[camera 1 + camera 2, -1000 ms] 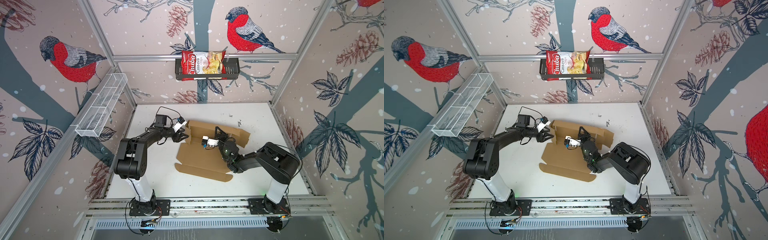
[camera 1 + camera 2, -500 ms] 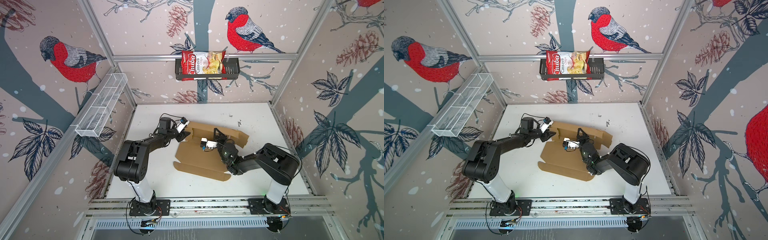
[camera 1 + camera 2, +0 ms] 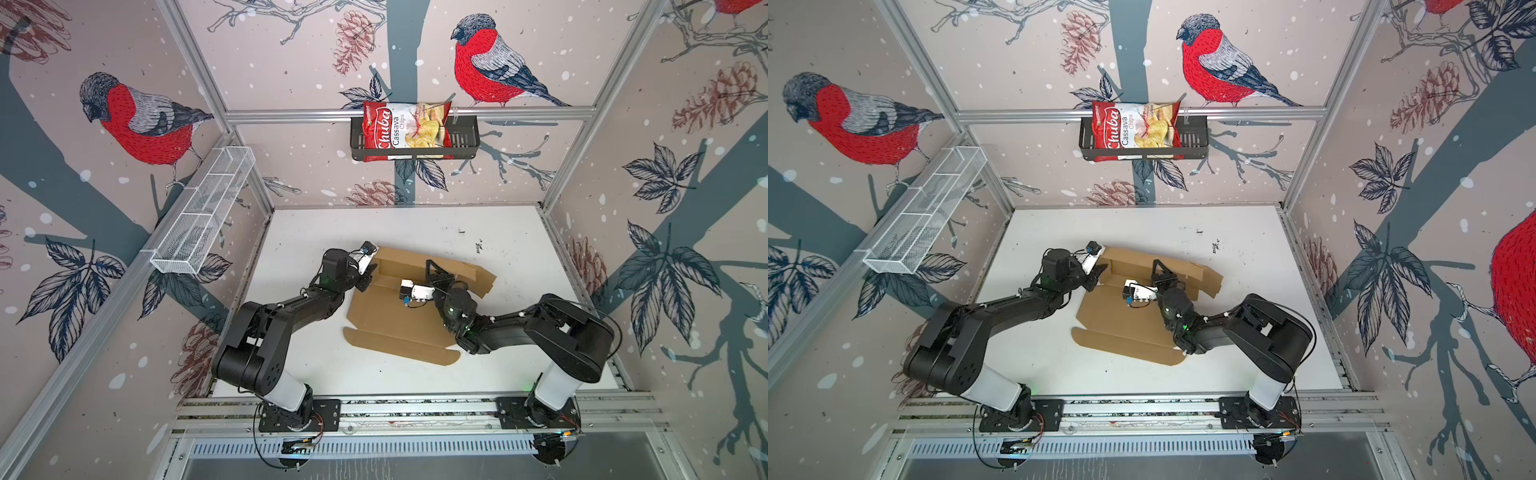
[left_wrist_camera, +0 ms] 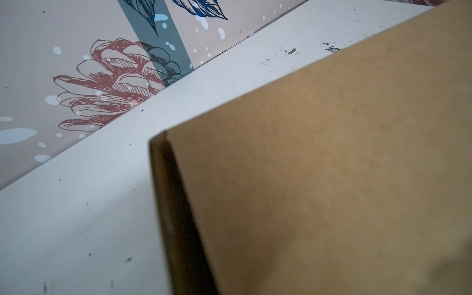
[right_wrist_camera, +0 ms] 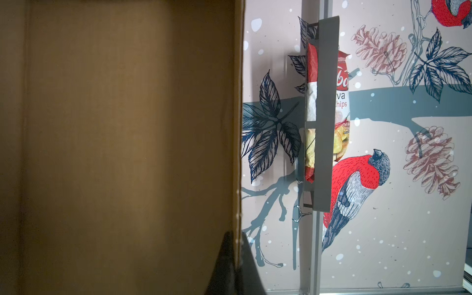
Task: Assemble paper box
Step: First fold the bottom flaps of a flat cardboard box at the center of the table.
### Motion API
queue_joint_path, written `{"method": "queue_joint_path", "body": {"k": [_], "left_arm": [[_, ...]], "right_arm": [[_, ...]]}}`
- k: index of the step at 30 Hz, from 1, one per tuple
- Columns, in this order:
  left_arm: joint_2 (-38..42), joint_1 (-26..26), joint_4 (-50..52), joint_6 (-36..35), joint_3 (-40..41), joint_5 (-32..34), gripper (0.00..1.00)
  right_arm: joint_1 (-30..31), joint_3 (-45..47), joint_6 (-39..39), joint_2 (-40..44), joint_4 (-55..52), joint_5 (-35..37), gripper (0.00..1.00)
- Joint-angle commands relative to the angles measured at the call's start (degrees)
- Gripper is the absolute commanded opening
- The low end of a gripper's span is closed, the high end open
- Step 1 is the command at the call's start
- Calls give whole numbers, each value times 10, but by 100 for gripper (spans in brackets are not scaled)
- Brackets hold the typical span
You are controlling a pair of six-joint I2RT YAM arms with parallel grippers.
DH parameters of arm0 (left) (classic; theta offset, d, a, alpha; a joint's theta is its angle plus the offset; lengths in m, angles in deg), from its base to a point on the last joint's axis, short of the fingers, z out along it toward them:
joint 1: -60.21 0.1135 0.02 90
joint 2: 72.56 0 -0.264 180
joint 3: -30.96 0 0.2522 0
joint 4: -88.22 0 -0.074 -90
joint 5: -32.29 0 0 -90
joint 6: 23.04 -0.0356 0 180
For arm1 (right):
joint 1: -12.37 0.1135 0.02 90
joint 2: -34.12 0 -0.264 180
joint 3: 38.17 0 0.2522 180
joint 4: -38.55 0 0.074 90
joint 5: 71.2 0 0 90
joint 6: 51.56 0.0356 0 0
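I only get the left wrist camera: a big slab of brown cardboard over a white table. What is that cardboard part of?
Observer: A half-folded paper box, lying on the table between the two arms, with its far wall standing up.
Operator: Is anything holding it?
Observer: Yes, the right gripper is shut on an edge of that raised wall.
Operator: And the arm that my camera sits on?
Observer: Its left gripper is at the box's left corner. Whether it grips the cardboard, I cannot tell.
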Motion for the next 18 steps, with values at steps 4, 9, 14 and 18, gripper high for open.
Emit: {"method": "queue_joint_path", "body": {"k": [4,9,14,18], "left_arm": [[26,-57,-104,49,33,72,25],[4,-98,-187,75,61,110,24],[-48,-137,-308,91,104,142,24],[-108,-138,-441,105,136,135,24]], "right_arm": [[-4,17,36,44,-69,-18,0],[-9,35,46,79,-116,-28,0],[-24,62,37,103,-122,-47,1],[-29,87,4,106,-103,-57,1]]}}
